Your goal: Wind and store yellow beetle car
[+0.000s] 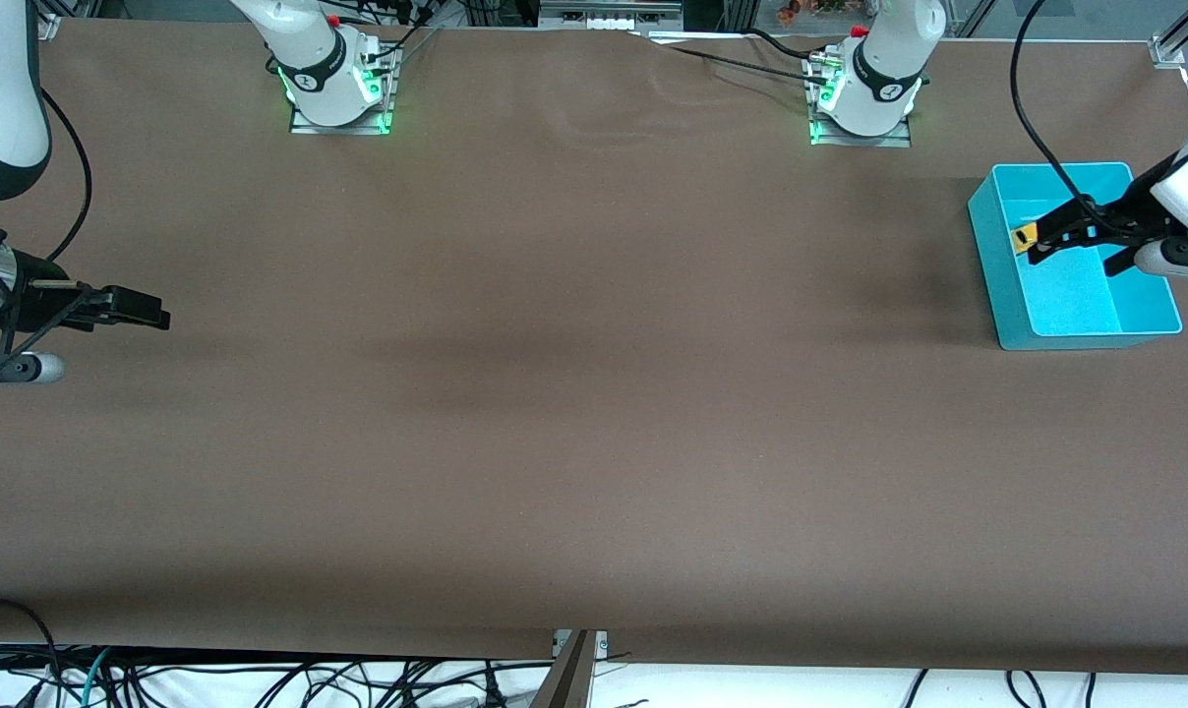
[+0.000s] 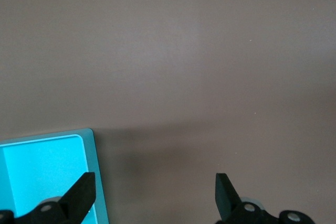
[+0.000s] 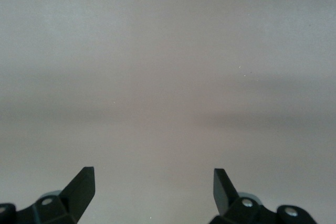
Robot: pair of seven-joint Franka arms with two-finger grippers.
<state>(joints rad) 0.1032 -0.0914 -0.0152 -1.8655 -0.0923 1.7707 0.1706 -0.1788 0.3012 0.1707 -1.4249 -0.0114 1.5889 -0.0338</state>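
Front view: the left end effector hangs over the teal bin, which sits on the brown table at the left arm's end. Its two dark fingers are spread wide and grip nothing. Just beside the fingertips, a small patch of bright yellow with a dark spot shows inside the bin against the bin's wall that faces the middle of the table; this is the yellow beetle car, lying in the bin and partly hidden by the fingers. No fingertip touches the car. The left arm reaches in from the table's edge with its white wrist raised above the bin and the fingers pointing almost straight down. In the left wrist view, the left end effector shows its fingers far apart, with a corner of the teal bin under one finger and bare table under the other. The right end effector hovers over the table at the right arm's end, held high and pointing almost straight down, waiting. In the right wrist view, the right end effector is fully released, its fingers wide apart over bare table and holding nothing.
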